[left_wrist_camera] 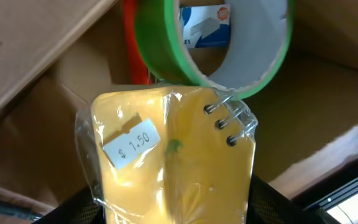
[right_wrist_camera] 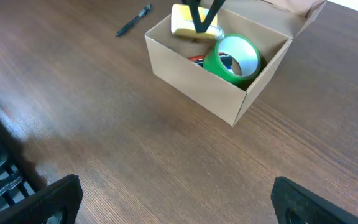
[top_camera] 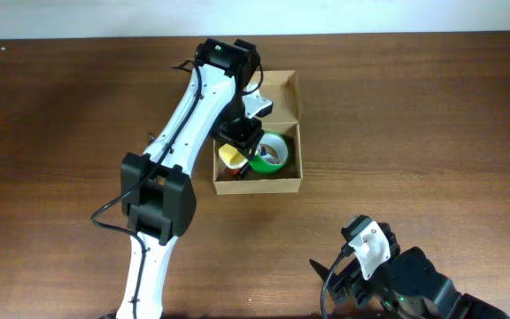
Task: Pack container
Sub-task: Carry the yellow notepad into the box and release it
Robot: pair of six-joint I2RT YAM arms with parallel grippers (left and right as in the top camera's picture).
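Lowering should be slow and vertical: near the middle of the table [top_camera: 432, 106] the container [top_camera: 259, 185] stands with its flap lid folded back, and the green tape roll [top_camera: 271, 152] already inside should be left undisturbed. The yellow wrapped notepad [left_wrist_camera: 173, 162], pinched by the left gripper [right_wrist_camera: 201, 25] just beside that roll, is best released only once it is seated flat in the free corner. The right gripper [right_wrist_camera: 176, 193], spread wide and empty, is parked well apart.

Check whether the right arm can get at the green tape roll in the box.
Probably not cleanly: the left gripper holds a yellow notepad inside the box, crowding the tape roll from above.
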